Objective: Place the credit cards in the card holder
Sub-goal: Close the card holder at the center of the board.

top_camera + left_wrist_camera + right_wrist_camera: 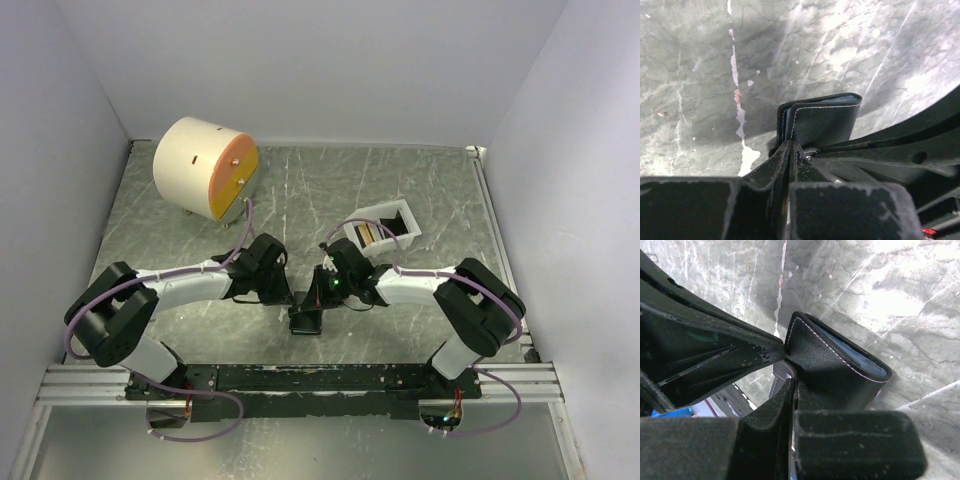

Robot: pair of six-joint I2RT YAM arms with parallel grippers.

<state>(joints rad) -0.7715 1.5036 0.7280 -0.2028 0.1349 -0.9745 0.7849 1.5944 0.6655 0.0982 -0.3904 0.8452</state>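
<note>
1. Top external view, far left: a cream cylinder [205,168] stands on the tabletop [300,180], well apart from the work.
2. Next, the left tool [791,146] has its jaws pinched narrow on one stitched flap of the card holder [822,122].
3. At centre, near the arm bases, the card holder is held between both tools. A bluish edge shows inside its fold.
4. On the other side, the right tool [792,385] is clamped tight on the holder's other flap.
5. Right of centre, a white tray [400,215] holds the credit cards [368,236], standing on edge.
6. Judgement: the holder looks light and floppy, best gripped near its stitched edges. The cards look stiff, thin and slick, best pinched by an exposed short edge.
</note>
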